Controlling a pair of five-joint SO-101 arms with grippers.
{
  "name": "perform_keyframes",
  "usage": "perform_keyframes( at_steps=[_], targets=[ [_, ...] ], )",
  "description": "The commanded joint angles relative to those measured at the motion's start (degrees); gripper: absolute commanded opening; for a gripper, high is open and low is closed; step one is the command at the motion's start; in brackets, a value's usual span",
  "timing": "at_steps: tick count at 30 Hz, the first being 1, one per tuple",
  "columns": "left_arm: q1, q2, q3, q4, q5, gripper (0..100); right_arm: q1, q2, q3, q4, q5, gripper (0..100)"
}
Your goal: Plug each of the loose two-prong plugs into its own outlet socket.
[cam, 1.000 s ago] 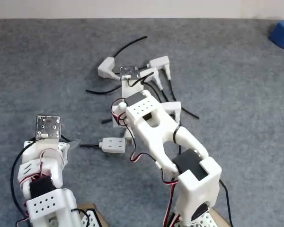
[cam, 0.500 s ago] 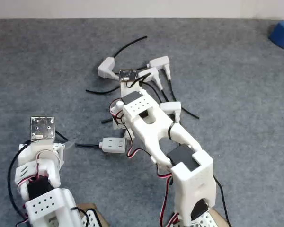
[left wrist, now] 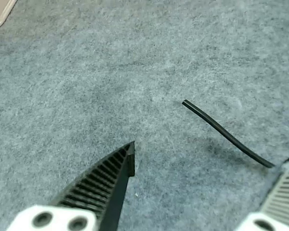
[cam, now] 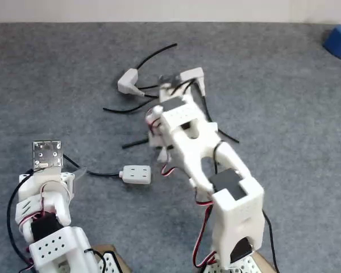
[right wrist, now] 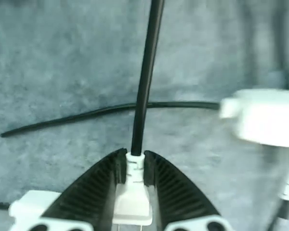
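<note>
High view: plug (right wrist: 133, 197) gripped, outlet socket (cam: 136, 174) waiting.
Beside the outlet socket the left tool (left wrist: 212, 154) hangs wide open and empty, apparently standing clear; beyond it the right tool (right wrist: 133, 156) clamps the white plug's body, likely to carry it back; a loose plug (cam: 127, 81) lies farther off.

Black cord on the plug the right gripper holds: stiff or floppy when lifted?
Probably springy, not limp: the cord is thin yet leaves the plug straight. Likely light; it should trail behind the right gripper.
</note>
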Motion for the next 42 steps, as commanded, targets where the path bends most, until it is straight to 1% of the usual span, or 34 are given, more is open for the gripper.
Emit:
perform_keyframes(
  at_steps=[1,4,6,7,8,9,11,12,15,19,22,25,30,33,39,42],
  targets=[
    [2.7,-0.7,-3.2,-0.9,-0.4,42,3.6,-10.9,-4.4,2.6,2.8,0.6],
    [5.4,-0.7,-3.5,-1.0,-0.4,42,4.2,-18.7,-3.2,3.6,1.8,0.6],
    [9.4,-0.7,-5.0,-0.8,0.3,42,3.2,-22.8,0.0,4.4,-4.1,0.6],
    [12.3,-0.7,-6.1,-0.3,1.7,42,2.4,-24.6,1.7,4.1,-6.7,0.6],
    [15.3,-0.7,-7.8,1.7,5.5,42,1.7,-26.1,3.6,3.0,-9.1,0.6],
    [18.1,-0.7,-10.1,4.0,10.8,42,0.6,-27.6,5.6,0.8,-10.5,0.6],
    [22.8,-0.7,-15.3,9.0,19.3,42,-1.4,-30.4,10.3,-4.4,-11.2,0.6],
    [24.5,-0.7,-17.8,10.5,21.9,42,-2.2,-31.3,12.6,-6.8,-11.2,0.6],
    [26.5,-0.7,-22.9,10.8,23.0,42,-4.5,-33.1,17.7,-11.9,-11.2,0.6],
    [35.2,-0.4,-26.9,11.0,23.1,42,-7.0,-31.0,19.6,-15.3,-11.2,0.6],
    [39.3,-0.2,-28.4,11.1,26.0,42,-6.8,-29.0,19.6,-16.0,-11.2,0.6],
    [40.7,-0.1,-27.5,11.1,25.8,42,-7.0,-28.0,19.6,-16.0,-11.2,0.6],
    [40.7,-0.1,-23.9,10.9,25.2,42,-7.0,-29.6,19.3,-14.6,-11.2,0.6],
    [40.7,-0.6,-21.8,10.7,23.1,42,-6.9,-30.0,17.5,-12.2,-11.0,0.6],
    [39.5,-0.6,-20.1,10.6,22.9,42,-7.6,-30.3,13.8,-6.5,-9.6,0.6],
    [37.7,-0.1,-18.9,8.0,22.9,42,-9.0,-30.4,11.6,-2.1,-9.2,0.6]
  ],
)
